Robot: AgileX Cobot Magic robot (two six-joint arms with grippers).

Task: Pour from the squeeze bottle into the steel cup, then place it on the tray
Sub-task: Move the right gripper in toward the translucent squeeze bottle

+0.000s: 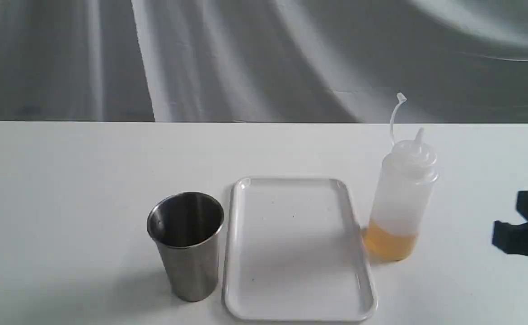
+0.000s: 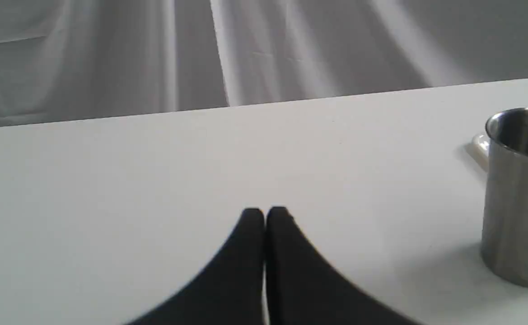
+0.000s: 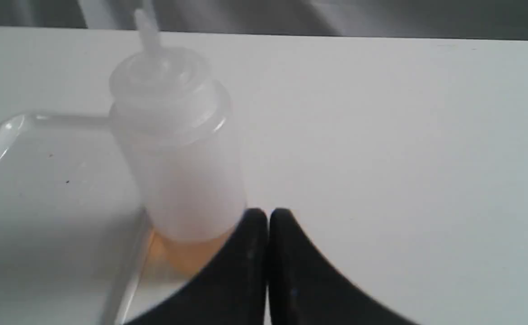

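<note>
The left hand [image 2: 265, 215] is clenched on nothing, its tips pressed together well above bare worktop [image 1: 65, 203], with the cup [image 1: 186, 246] off to its side and well apart. The cup stands upright just beside the left edge of the tray [image 1: 295, 243]; its inside is dark and I cannot tell whether any liquid is in it. The tray lies flat with nothing on it. Just beside its right edge stands the bottle [image 1: 401, 198], upright, cap off and dangling on its strap, with a shallow layer of amber liquid at the bottom. The right hand [image 3: 268, 216] is clenched too, empty, well above the worktop, off to the right of the bottle and not gripping it. By my reading nothing of the task is done: grasping the bottle, pouring into the cup and setting it on the tray all remain.
</note>
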